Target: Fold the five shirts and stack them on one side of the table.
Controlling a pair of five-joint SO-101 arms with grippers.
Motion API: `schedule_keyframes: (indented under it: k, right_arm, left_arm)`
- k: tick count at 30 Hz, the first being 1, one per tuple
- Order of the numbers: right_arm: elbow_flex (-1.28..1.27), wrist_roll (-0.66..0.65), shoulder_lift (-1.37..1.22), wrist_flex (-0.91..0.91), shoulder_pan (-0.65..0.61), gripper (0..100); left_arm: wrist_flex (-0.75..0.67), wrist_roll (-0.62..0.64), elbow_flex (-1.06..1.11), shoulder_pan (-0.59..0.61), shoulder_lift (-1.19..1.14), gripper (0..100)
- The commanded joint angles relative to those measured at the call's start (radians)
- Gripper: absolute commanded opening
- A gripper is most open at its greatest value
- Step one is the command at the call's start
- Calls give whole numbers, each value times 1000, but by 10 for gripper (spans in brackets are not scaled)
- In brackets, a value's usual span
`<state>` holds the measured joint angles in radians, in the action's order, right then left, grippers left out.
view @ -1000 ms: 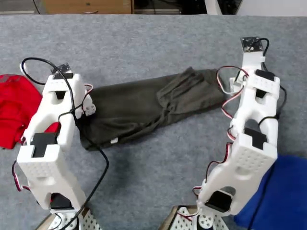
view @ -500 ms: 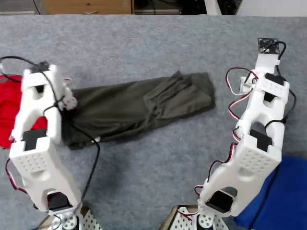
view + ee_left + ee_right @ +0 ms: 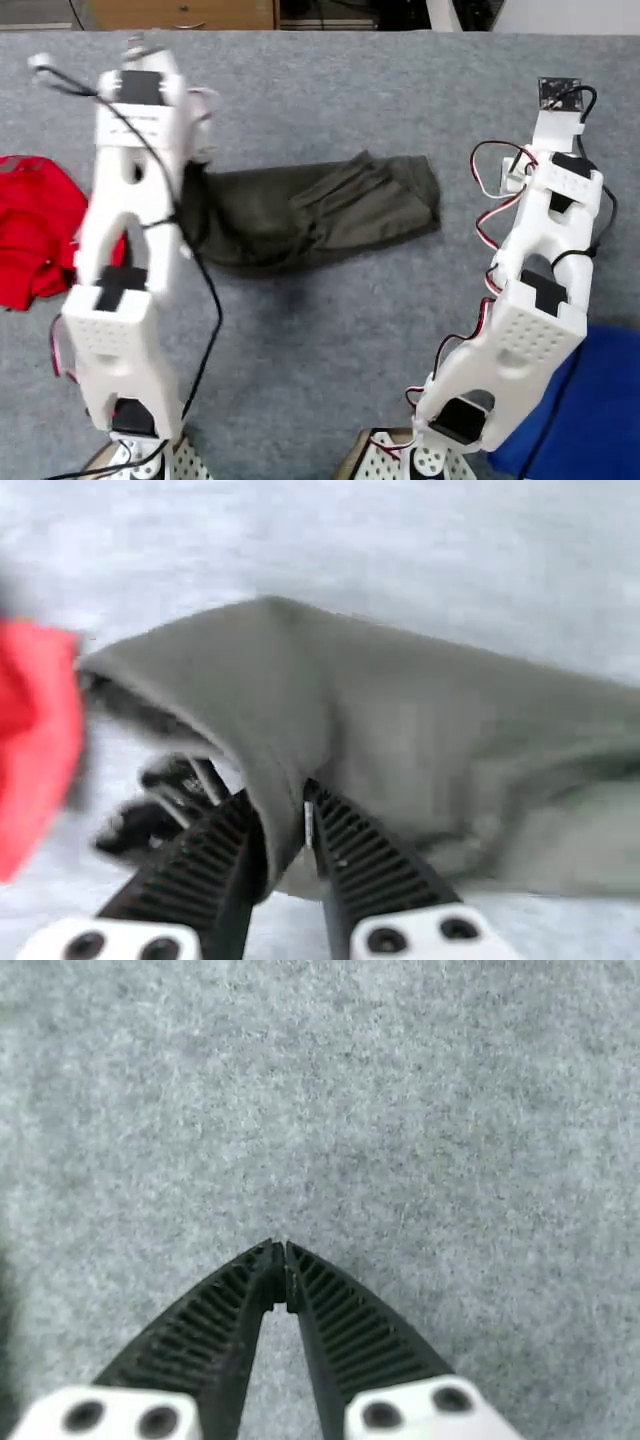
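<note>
The left arm (image 3: 125,210) has swung toward the far edge of the worktop (image 3: 330,340). Its jaws are clamped on a fold of the olive-green shirt (image 3: 420,720) and drag that end up and over. The shirt now lies shorter and bunched mid-worktop, near the red shirt (image 3: 35,225). The right arm (image 3: 545,250) has backed off the other end, with its jaws closed on nothing. This looks like a fold under way, with nothing stacked yet.

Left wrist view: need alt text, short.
The left claw is shut on a fold of the olive shirt, holding that edge up off the grey table. A red shirt lies beside the olive one.
</note>
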<state>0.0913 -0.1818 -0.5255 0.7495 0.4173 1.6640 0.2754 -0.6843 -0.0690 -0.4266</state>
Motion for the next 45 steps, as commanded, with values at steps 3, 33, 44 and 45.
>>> schedule_keyframes:
  k: [3, 33, 44, 45]
  right_arm:
    - [53, 57, 4, -20, 38, 9]
    - [53, 74, 4, -34, 44, 12]
    - [51, 69, 4, -32, 39, 12]
    - [51, 69, 4, -32, 39, 12]
  left_arm:
    - [-38, 87, -118, -232, 13, 19]
    - [-474, 379, -381, -457, -306, 240]
    - [-290, 333, -384, -218, -361, 32]
    - [-288, 336, -362, -212, -380, 12]
